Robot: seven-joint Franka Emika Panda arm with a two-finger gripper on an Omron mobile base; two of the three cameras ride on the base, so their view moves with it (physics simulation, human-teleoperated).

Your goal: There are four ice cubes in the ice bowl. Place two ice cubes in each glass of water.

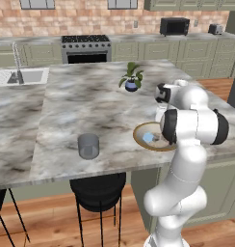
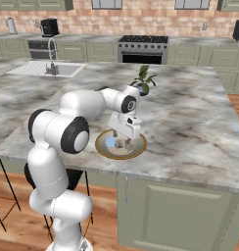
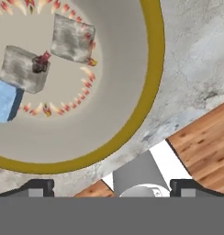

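Gripper [image 2: 122, 142] hangs over ice bowl [image 3: 153, 69], jaws wide apart, not yet lined up to grab ice cubes [image 3: 3, 101] for glass of water [image 1: 88, 146]

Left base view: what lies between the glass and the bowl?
Nothing: bare marble counter runs from the glass to the bowl.

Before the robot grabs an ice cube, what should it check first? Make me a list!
1. Fingers of the gripper open: ok.
2. Gripper over the ice bowl: ok.
3. Ice cubes in bowl: ok, a blue one and two greyish ones show.
4. Fingers lined up around one cube: not ok, the cubes sit off to the side.
5. A glass of water standing upright on the counter: ok.
6. Second glass: cannot tell.
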